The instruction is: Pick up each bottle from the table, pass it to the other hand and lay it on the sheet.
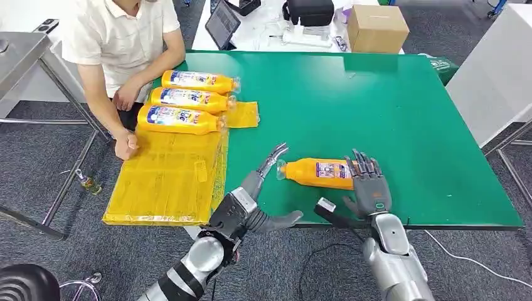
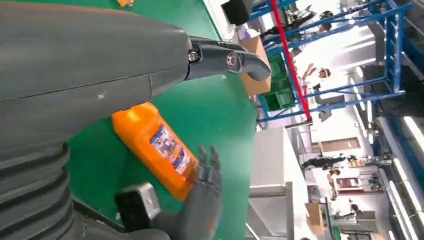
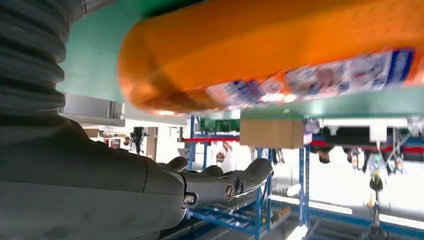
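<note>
Reaching over the near edge of the green table (image 1: 401, 125), the right hand (image 1: 370, 183) stands with its fingers pointing up and spread against the base end of an orange bottle (image 1: 317, 172) that lies on its side. The fingers look parted and not wrapped round the bottle; I judge the hand to be unclenched and holding nothing, at most touching the bottle's end, though the head view does not settle whether there is contact. In the right wrist view the bottle's orange body (image 3: 280, 55) hangs close above the thumb, with clear space between them, which fits a hand set open and not closed.

The left hand (image 1: 266, 188) sits just beside the bottle's capped neck, fingers extended toward it and apart, thumb out to the side, empty. Its place at the opposite end of the bottle suits the handover the task asks for: one hand lifts, the other takes.

The bottle lies crosswise between the two hands, near the table's front edge, well apart from the yellow sheet (image 1: 169, 182) at the table's left. Three like bottles (image 1: 185, 99) already lie side by side on the far part of that sheet, necks pointing right, leaving the near part free. A person (image 1: 122, 37) sits beyond the sheet, one hand resting on its edge.
</note>
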Motion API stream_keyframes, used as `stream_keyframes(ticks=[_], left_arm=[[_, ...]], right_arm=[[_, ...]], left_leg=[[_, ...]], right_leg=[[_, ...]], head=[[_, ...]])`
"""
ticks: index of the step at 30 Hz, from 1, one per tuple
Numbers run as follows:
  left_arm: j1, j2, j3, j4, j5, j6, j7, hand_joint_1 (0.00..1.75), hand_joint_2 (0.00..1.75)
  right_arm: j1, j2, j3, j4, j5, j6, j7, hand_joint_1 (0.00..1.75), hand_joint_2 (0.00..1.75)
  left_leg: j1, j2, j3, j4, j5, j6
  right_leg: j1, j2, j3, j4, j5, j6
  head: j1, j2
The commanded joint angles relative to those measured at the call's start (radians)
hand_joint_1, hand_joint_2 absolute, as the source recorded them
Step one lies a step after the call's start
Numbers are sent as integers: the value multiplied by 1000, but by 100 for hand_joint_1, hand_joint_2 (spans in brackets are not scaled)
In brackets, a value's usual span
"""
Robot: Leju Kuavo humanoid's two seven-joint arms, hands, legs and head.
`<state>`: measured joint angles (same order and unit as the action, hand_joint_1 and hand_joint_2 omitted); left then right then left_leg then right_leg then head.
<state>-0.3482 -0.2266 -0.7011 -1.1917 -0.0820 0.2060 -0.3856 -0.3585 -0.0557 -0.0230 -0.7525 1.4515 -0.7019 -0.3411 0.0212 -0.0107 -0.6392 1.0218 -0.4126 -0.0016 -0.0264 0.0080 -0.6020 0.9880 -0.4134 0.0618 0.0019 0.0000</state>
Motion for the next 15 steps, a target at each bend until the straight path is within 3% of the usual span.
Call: stream_keyframes(ticks=[1, 6, 15], left_arm=[[-68, 2, -44, 74, 21, -16, 1, 0, 175], [-74, 3, -51, 77, 39, -22, 6, 0, 175], [-73, 12, -57, 70, 61, -31, 20, 0, 175]], right_arm=[[-157, -13, 119, 312, -6, 4, 53, 0, 175], [-187, -15, 135, 386, -17, 4, 67, 0, 175], [-236, -22, 161, 436, -21, 56, 100, 0, 175]], left_leg=[[0, 2, 3, -1, -1, 1], [0, 3, 10, -1, -4, 3], [0, 2, 6, -1, -1, 2]], right_leg=[[1, 1, 3, -1, 0, -2], [2, 1, 10, -2, -2, -5], [1, 0, 5, -1, -1, -3]], head=[[0, 0], [0, 0], [0, 0]])
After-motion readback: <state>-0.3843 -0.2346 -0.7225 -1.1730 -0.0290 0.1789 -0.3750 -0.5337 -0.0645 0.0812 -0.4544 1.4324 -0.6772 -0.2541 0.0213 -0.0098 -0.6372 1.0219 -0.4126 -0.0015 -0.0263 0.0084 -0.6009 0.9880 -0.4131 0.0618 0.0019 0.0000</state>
